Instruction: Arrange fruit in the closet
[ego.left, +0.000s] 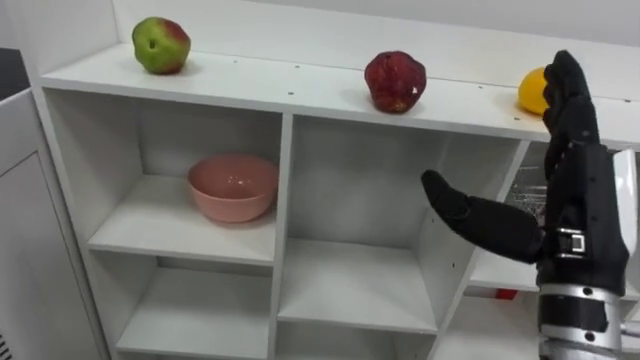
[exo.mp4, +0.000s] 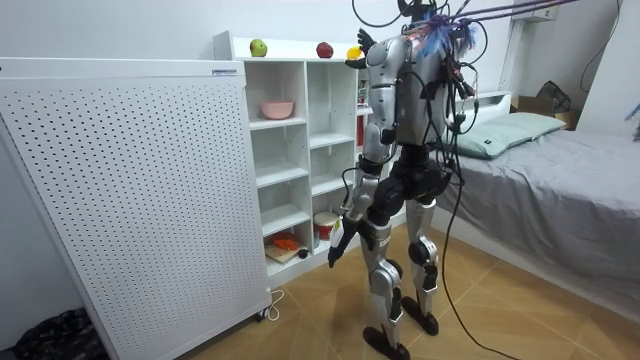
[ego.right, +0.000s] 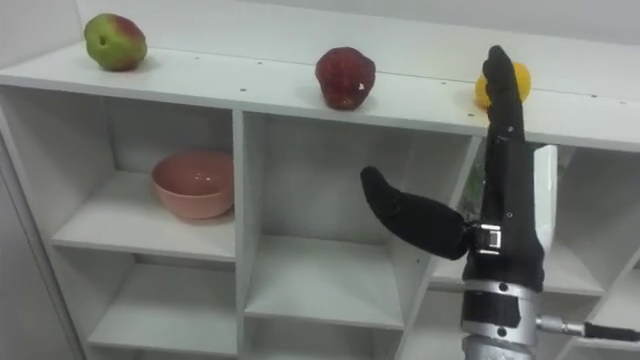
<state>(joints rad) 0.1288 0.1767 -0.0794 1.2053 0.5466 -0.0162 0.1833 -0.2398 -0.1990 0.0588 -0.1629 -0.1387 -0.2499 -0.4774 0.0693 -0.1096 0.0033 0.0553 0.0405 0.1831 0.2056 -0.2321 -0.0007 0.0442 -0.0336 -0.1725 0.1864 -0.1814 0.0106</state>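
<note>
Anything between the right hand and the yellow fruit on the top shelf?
Nothing visible. The open right hand is up directly in front of the yellow fruit, overlapping its edge; contact can't be told. The red fruit sits well to the left.

The robot is standing before the white open-shelved closet (exo.mp4: 306, 170), holding its right hand (exo.mp4: 363, 44) up beside the round yellow fruit (exo.mp4: 353, 53) on top; its left hand (exo.mp4: 338, 248) is hanging low.
</note>
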